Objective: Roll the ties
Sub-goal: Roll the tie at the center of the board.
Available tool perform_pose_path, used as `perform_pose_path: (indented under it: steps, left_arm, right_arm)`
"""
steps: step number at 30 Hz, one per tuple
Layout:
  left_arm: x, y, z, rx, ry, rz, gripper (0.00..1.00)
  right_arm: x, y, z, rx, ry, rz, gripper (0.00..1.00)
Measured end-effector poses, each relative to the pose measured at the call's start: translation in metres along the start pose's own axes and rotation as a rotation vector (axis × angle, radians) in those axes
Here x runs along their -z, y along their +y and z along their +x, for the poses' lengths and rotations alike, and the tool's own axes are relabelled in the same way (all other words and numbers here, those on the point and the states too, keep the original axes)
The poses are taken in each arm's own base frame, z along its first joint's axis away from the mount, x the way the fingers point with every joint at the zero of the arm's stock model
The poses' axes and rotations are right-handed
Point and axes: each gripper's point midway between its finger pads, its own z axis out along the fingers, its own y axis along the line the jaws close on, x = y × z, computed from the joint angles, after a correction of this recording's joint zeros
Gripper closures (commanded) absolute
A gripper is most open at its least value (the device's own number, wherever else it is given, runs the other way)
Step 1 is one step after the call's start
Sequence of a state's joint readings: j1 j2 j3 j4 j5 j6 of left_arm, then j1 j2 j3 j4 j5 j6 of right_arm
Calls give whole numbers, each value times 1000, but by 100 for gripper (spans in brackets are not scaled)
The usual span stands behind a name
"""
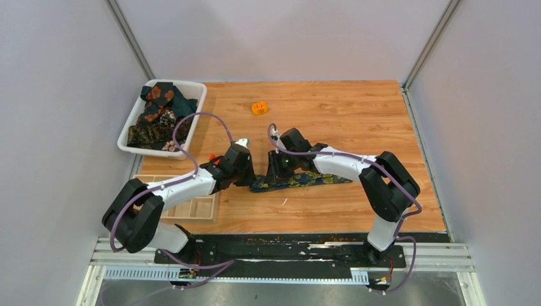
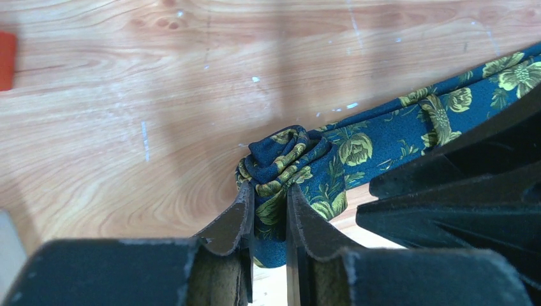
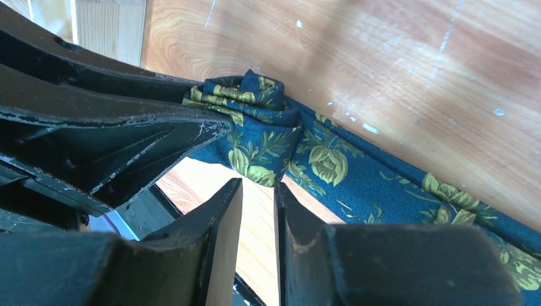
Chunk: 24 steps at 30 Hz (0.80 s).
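Note:
A navy tie [image 1: 300, 180] with yellow-green flowers lies on the wooden table, its flat length running right. Its left end is wound into a small roll [image 2: 287, 156]. My left gripper [image 2: 269, 191] is shut on that roll, fabric pinched between both fingers. My right gripper [image 3: 258, 185] sits just short of the roll [image 3: 255, 102], its jaws a narrow gap apart with only bare wood showing between them. In the top view the left gripper [image 1: 252, 178] and the right gripper [image 1: 274, 175] meet at the tie's left end. More ties [image 1: 159, 115] lie heaped in a bin.
The white bin [image 1: 191, 89] stands at the back left. A small orange piece [image 1: 259, 108] lies behind the arms. A wooden compartment tray [image 1: 191, 207] sits near the left arm's base. A red piece [image 2: 6, 60] shows at the left wrist view's edge.

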<state>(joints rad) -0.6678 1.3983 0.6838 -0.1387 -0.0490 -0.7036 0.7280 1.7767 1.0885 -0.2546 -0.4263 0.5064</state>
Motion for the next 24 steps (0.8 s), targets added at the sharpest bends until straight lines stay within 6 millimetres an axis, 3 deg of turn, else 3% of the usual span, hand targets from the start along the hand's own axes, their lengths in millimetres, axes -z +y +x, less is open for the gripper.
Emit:
perform_pose_path:
  steps: [9, 16, 24]
  left_arm:
    - [14, 10, 3, -37, 27, -109, 92]
    - [23, 13, 2, -50, 43, -153, 92]
    - [30, 18, 3, -59, 63, -193, 93]
  right_arm:
    - [-15, 19, 2, 37, 8, -3, 82]
    - [-34, 14, 9, 22, 40, 9, 84]
    - [-43, 23, 8, 22, 46, -6, 84]
